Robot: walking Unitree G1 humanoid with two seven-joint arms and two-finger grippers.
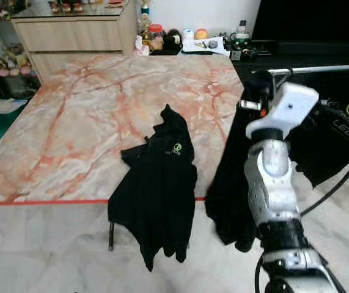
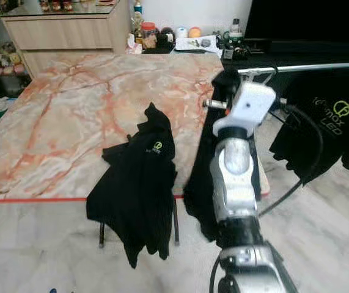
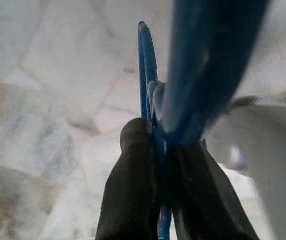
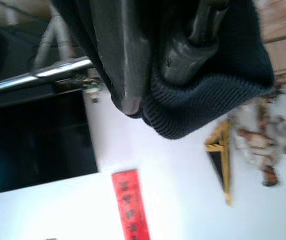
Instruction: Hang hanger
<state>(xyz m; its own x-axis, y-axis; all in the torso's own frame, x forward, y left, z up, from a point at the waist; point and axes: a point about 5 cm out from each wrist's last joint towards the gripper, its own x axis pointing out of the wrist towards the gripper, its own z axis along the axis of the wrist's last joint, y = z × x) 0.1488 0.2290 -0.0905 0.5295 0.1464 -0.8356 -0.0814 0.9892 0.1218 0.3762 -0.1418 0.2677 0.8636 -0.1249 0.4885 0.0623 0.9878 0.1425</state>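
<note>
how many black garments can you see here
3: one draped over the table edge, one held up by the right gripper beside the table, one hanging on the rail.

- A blue hanger [image 3: 150, 75] of thin plastic shows in the left wrist view, pinched between two dark fingers [image 3: 132, 195], its bar rising toward 12 o'clock over pale marble floor.
- A black garment [image 1: 226, 183] hangs at about 3 o'clock in the head views, draping down beside the table's right edge, its dark ribbed collar [image 4: 193, 105] bunched up.
- A silver rail [image 2: 302, 67] runs level at about 2 o'clock, a black printed shirt [image 2: 327, 128] hanging from it.
</note>
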